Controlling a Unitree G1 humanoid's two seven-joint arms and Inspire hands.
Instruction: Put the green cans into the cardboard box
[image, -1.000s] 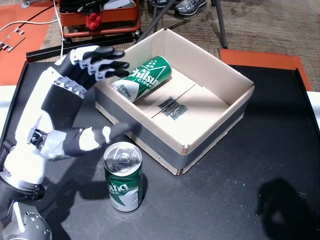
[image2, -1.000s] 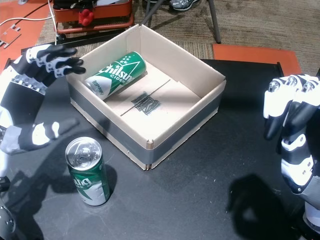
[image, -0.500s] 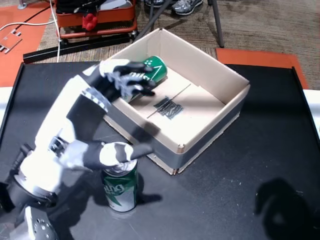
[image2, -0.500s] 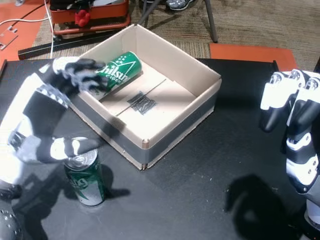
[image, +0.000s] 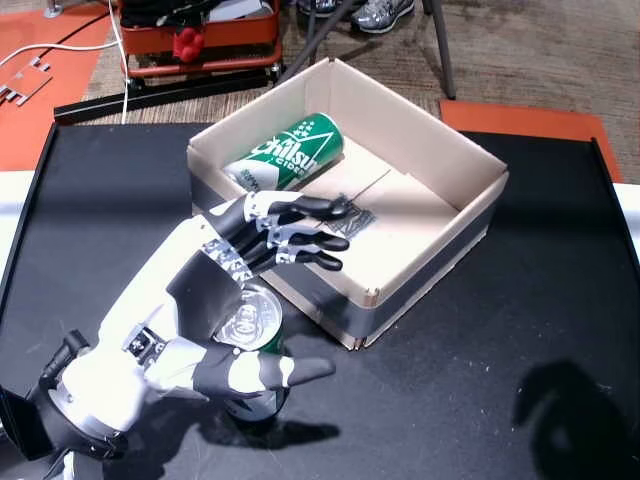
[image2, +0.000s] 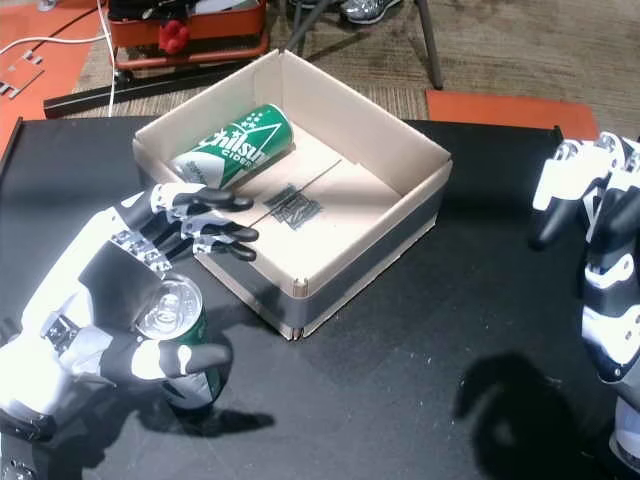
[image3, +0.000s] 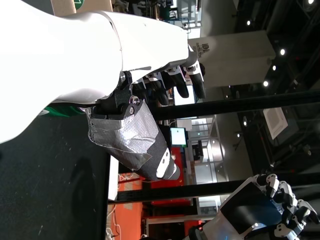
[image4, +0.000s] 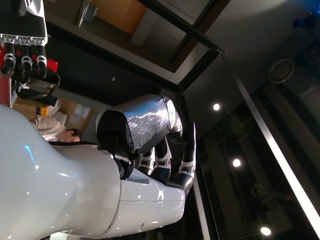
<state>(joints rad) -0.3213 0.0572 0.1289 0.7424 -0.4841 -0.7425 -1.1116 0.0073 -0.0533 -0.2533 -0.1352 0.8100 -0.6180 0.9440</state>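
Observation:
One green can (image: 290, 152) (image2: 235, 145) lies on its side in the back left corner of the cardboard box (image: 440, 135) (image2: 372, 112). A second green can (image: 250, 318) (image2: 172, 305) stands upright on the black table just in front of the box's near left wall. My left hand (image: 200, 290) (image2: 110, 280) is open and straddles this can. Its fingers (image: 300, 235) stretch over the box wall, and the thumb (image: 270, 372) lies in front of the can; I cannot tell whether it touches. My right hand (image2: 600, 230) hovers open at the far right, holding nothing.
The black table (image: 500, 380) spreads to the right of the box. Behind the table on the floor stand a red cart (image: 200, 40) and chair legs, with a person's shoes (image: 385, 10) at the top edge. Orange mats lie at the back corners.
My left hand came back from over the box and dropped around the standing can, the thumb now in front of it. The right hand barely moved.

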